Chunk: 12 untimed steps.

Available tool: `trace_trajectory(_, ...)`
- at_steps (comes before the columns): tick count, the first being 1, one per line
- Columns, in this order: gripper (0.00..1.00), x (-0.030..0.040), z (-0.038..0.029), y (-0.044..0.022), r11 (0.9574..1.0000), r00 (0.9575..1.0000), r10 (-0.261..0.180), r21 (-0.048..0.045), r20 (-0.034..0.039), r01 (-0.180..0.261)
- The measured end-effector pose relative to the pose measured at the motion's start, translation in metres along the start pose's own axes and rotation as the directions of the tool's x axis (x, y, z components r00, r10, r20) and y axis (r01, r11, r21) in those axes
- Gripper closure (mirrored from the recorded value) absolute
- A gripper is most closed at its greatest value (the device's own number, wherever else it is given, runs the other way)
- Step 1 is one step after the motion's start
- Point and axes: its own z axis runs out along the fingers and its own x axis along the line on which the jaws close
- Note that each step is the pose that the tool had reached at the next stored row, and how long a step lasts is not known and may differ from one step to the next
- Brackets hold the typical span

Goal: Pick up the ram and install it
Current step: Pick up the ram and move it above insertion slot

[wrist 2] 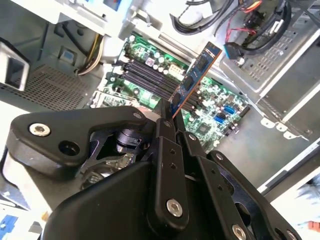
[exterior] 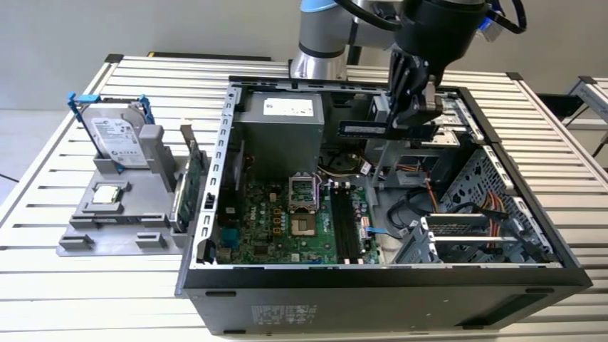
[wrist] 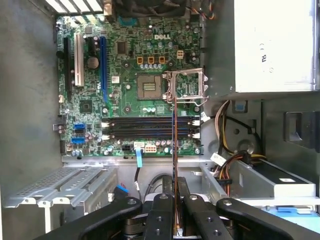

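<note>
The case [exterior: 380, 303] lies open on the surface [exterior: 57, 285], board [exterior: 275, 221] showing. My claw [exterior: 406, 117] hangs at its 12 o'clock end, pinching the ram [exterior: 366, 128], which points to 9 o'clock, crosswise to the slots [exterior: 347, 224]; I judge it wants turning parallel and level before any pressing
</note>
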Motion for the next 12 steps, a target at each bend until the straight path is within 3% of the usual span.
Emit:
trace_trajectory(5,1.0,-0.0068,-0.0002,0.0002,1.0,1.0,0.004,-0.0001,0.0,-0.004)
trace_trajectory(12,1.0,-0.007,-0.0002,0.0,1.0,1.0,0.004,-0.0001,0.0001,-0.004)
